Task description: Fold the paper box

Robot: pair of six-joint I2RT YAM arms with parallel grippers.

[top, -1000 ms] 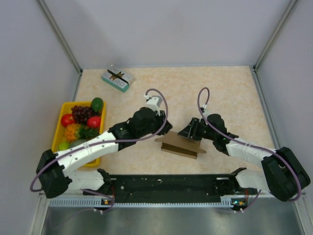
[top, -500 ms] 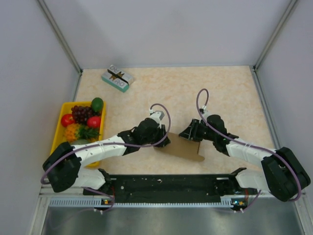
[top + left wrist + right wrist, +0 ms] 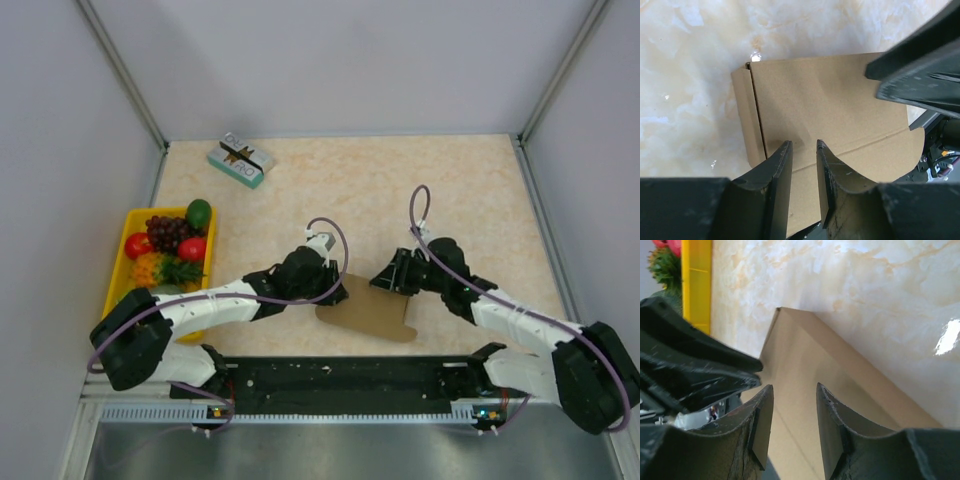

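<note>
At the left edge of the top view, a yellow plastic tray (image 3: pixel 117 268) is holding colourful fruit (image 3: pixel 165 250). A small teal-and-white printed box (image 3: pixel 241 161) is lying toward the upper left of the marbled beige bench (image 3: pixel 450 190). In the lower centre, the flat brown cardboard paper box (image 3: pixel 372 312) is lying on the bench. The left end effector (image 3: pixel 803 145) is reaching over its left part, fingers narrowly apart, pinching nothing visible. The right end effector (image 3: pixel 794 390) is hanging over its upper right edge, fingers somewhat wider, likewise gripping nothing.
</note>
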